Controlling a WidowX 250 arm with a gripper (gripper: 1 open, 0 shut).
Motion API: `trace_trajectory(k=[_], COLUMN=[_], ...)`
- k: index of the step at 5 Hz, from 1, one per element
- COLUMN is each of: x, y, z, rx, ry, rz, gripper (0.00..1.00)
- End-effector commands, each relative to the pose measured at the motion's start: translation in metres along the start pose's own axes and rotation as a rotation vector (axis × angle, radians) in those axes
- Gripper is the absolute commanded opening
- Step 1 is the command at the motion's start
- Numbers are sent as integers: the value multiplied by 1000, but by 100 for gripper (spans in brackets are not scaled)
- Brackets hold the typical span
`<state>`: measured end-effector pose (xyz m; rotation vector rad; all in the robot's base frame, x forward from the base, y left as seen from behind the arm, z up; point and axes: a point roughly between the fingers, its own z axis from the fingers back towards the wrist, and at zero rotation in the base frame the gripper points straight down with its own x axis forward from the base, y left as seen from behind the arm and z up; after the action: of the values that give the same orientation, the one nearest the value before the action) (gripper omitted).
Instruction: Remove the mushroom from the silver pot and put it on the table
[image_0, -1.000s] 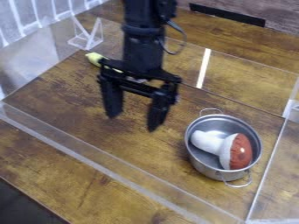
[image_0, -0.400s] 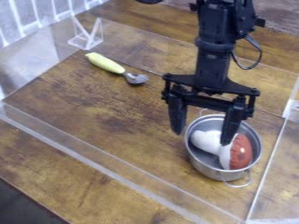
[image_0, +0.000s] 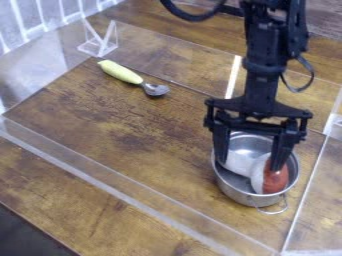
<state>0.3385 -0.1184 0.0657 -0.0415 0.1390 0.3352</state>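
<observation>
Silver pot (image_0: 254, 185) sits low on the brown wood-plank counter (image_0: 94, 130), toward the right side, close to the clear acrylic wall (image_0: 314, 200) there. Inside it lies the mushroom (image_0: 262, 170), on its side: thick white stem toward the left, reddish-brown cap toward the right (partly hidden behind one dark finger). Nothing else shows in the pot.

Gripper (image_0: 258, 172) hangs straight down from the black arm, directly over the pot, jaws spread wide. One finger reaches down near the pot's left wall, the other comes down in front of the cap; the mushroom lies between them. Whether either finger touches it cannot be told. Nothing is held.

Yellow-handled spoon (image_0: 131, 77) lies well apart at upper left, bowl toward the right.

Against a second ago: the gripper stood over bare wood left of the pot; it has since crossed right and dropped over the pot. Jaws equally wide both times. Pot, mushroom and spoon unmoved.
</observation>
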Motion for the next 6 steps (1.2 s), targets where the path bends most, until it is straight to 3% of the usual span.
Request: trace_trajectory(k=[1,3,4,5,6], x=[7,6,11,15,21], y=[-16,-20,-19,-16,-18], z=[10,-5,-19,-31,-39], rx=[-44,-42,-33,-23,-8], ry=[-56,-49,-42,-38,-34], rz=[55,121,108,97,59], gripper=[0,0,0,100,100])
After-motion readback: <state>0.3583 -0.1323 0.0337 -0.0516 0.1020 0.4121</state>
